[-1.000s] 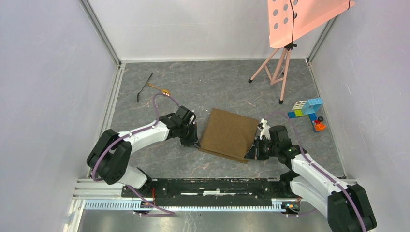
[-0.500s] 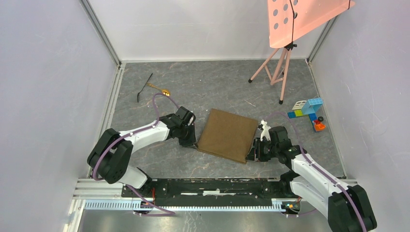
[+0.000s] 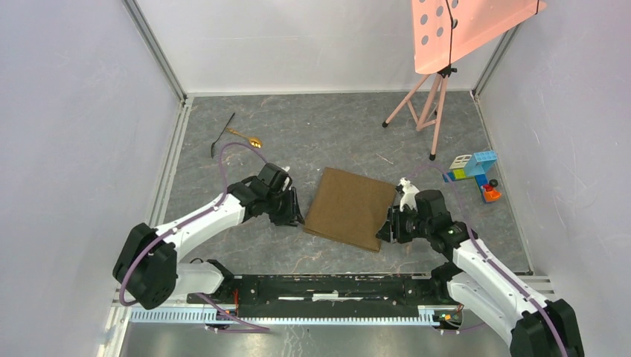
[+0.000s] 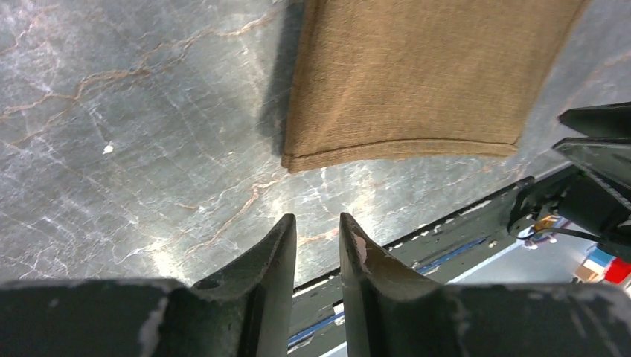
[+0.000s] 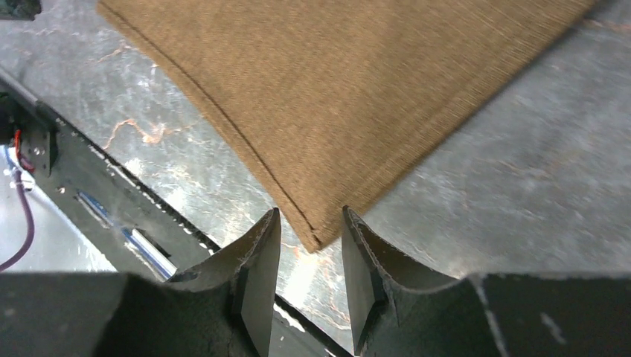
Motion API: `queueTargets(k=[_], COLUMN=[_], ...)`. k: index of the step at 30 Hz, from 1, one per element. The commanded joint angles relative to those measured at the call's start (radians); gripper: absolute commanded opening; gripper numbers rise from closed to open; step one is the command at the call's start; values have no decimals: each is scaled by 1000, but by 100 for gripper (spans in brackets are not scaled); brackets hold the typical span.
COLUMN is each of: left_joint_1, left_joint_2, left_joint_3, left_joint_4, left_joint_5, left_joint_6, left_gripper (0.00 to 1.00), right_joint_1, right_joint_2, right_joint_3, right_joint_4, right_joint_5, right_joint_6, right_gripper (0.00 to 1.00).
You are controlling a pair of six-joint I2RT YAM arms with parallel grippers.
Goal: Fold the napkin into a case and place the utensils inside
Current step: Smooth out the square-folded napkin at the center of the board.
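Napkin [image 3: 350, 208] lies folded flat, utensils [image 3: 242, 136] well apart.

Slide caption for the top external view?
Open left gripper and open right gripper flank the folded brown napkin at its near corners; gold spoon and black utensil lie far left.

No writing, label, brand, number or sign can be read in any of the views. The plain brown woven cloth napkin [image 3: 350, 208] shows only its weave and a stitched hem. The grey marbled tabletop [image 3: 335, 134] shows only its veining. The pink perforated panel on a tripod [image 3: 484, 30] and the coloured plastic toy blocks [image 3: 472, 167] appear too small to show any marking.
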Motion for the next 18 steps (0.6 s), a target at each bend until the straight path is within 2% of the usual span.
queueTargets(k=[1,6,10,14,18], left_joint_1=[4,4,4,-3,-68], left_joint_2=[8,184,256,268,285], left_joint_3=[51,141,119,6,-49], left_joint_4=[73,124,172,277,366], left_joint_5=[64,112,108,131,165], left_joint_6=[-39,-20,-14,-69,-134], left_gripper=[34,25,22,21,22], right_joint_1=[57,123,135,134,135], right_joint_2=[46,170,227,270,286], right_joint_3=[7,10,-27,-25,6], right_joint_4=[145,230,263,67,15], right_joint_5=[-32,1,16,280,362], right_joint_6=[38,49,57,44,-2], right_gripper=[41,41,39,30,31])
